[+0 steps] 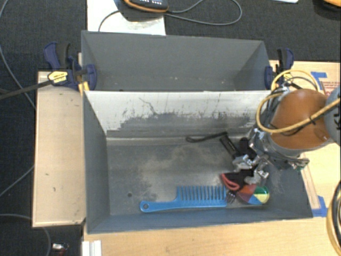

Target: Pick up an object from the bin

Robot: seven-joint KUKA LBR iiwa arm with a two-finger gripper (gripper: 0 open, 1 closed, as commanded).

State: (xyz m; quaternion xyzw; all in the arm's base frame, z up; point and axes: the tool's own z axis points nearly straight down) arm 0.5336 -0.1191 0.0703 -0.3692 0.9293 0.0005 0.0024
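Note:
My gripper [254,169] hangs low in the bin's right front part, under the arm's orange cover. Just below it lies a small red and black thing [233,181], and beside that a little toy [257,196] in red, yellow, green and blue. A blue comb [184,199] lies along the front wall, its teeth pointing to the back and its toothed end touching the small things. Nothing shows in the gripper's grasp.
A thin black strap-like thing [209,137] with a black block [230,144] lies at the foot of the back wall, left of the gripper. The arm comes in over the bin's right rim.

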